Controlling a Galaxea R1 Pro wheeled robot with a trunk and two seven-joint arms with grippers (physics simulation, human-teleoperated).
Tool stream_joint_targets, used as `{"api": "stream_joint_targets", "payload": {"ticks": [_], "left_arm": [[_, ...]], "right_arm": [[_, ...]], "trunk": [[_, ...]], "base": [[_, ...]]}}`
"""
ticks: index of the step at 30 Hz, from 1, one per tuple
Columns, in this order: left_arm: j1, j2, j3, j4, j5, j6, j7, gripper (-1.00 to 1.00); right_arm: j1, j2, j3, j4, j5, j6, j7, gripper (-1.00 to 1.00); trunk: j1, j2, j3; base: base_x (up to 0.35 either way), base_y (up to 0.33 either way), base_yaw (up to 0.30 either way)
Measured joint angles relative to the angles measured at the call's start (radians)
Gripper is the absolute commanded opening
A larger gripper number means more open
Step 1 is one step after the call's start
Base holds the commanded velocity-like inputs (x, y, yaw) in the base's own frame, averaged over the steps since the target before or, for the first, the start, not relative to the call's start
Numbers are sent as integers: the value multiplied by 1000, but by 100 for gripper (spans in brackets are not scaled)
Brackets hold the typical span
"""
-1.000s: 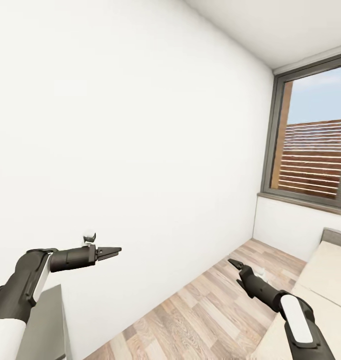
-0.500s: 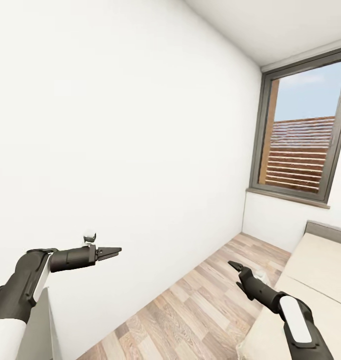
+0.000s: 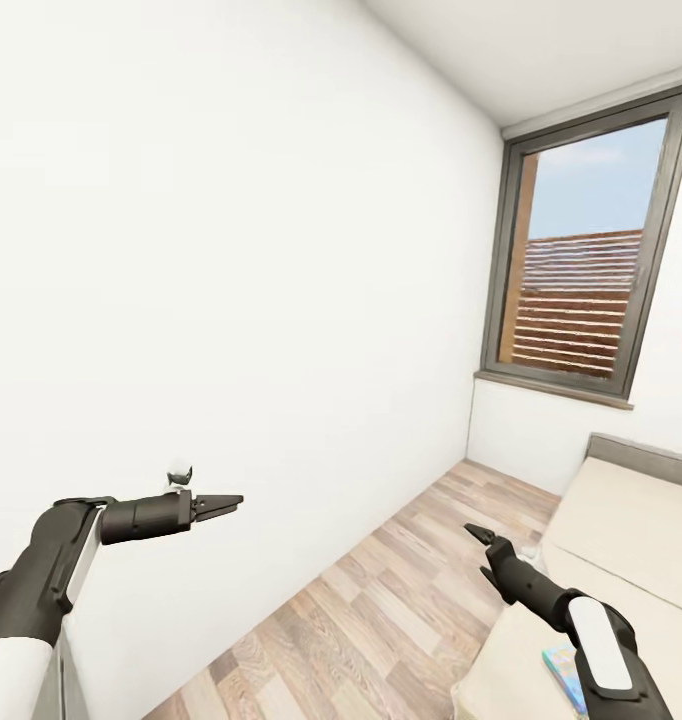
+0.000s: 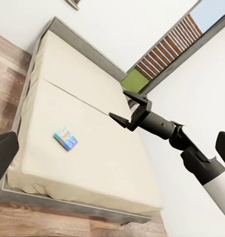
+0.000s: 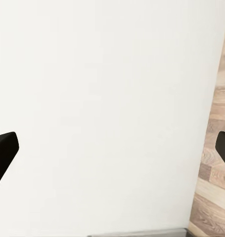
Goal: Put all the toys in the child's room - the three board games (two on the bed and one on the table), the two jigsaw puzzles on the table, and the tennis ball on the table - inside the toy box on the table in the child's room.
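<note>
A flat light-blue board game (image 3: 564, 673) lies on the cream bed (image 3: 621, 520) at the lower right of the head view. The left wrist view has it as a small colourful box (image 4: 66, 138) alone on the mattress (image 4: 97, 168). My right gripper (image 3: 478, 533) hovers above the bed's near edge, its two fingers spread open (image 4: 123, 106) and empty. My left gripper (image 3: 226, 500) is held out in front of the white wall, away from the bed, also open and empty. The toy box, table, jigsaw puzzles and tennis ball are out of view.
A white wall (image 3: 231, 250) runs close along my left side. A strip of wood-plank floor (image 3: 381, 610) lies between the wall and the bed. A tall dark-framed window (image 3: 581, 290) stands at the far end, above the bed's grey headboard (image 3: 641, 455).
The whole head view has swung to the right: window and bed slid left, the board game came into sight and the grey surface at lower left shrank to a sliver. Both arms keep their pose.
</note>
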Motion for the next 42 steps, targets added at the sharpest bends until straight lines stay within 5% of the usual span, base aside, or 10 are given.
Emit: {"api": "stream_joint_targets", "payload": {"ticks": [42], "left_arm": [[0, 2, 1, 0, 0, 0, -2, 100]], "right_arm": [[-1, -1, -22, 43, 1, -1, 0, 100]], "trunk": [[0, 0, -52]], "base": [[2, -2, -188]]}}
